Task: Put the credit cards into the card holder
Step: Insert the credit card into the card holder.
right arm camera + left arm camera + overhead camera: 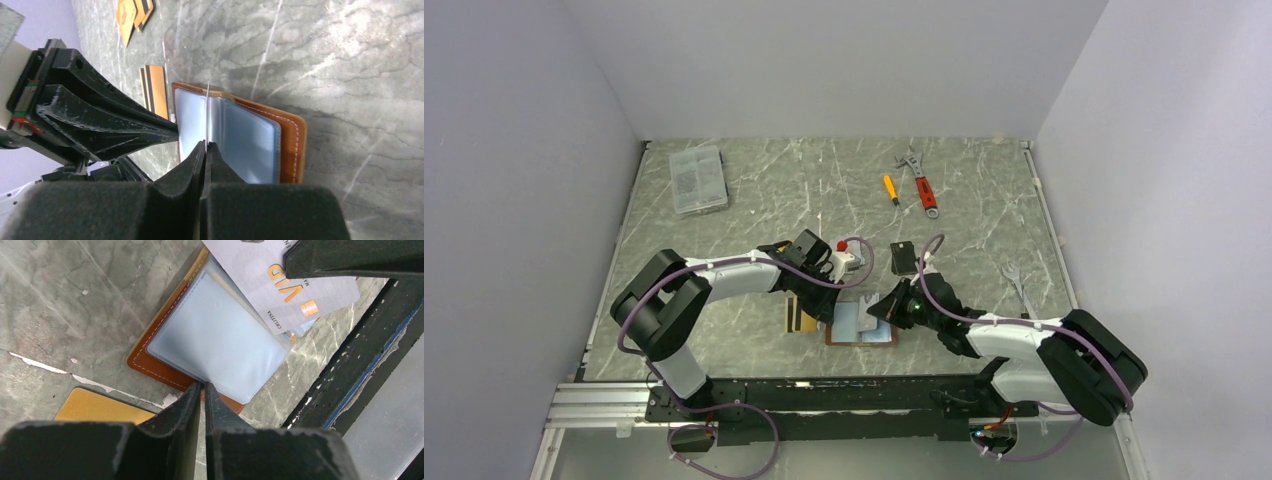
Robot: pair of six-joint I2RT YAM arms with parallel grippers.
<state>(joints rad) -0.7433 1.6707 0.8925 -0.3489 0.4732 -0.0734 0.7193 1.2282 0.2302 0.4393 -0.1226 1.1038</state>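
Note:
The tan card holder (864, 337) lies open on the table, its clear sleeves (220, 340) facing up. My right gripper (886, 305) is shut on a silver-grey credit card (285, 280) with orange print. It holds the card at a slant over the middle of the sleeves (250, 140). My left gripper (202, 386) has its jaws drawn to a narrow slit, and its tips rest on the card holder's leather edge (150, 362). A gold card (100, 407) lies beside that edge. Gold cards with black stripes (155, 90) sit further left.
A clear plastic box (697, 180) stands at the back left. An orange screwdriver (890, 189) and a red-handled wrench (921, 185) lie at the back. Black cards and a silver spanner (1016, 280) are to the right. The black base rail (360, 365) runs close by.

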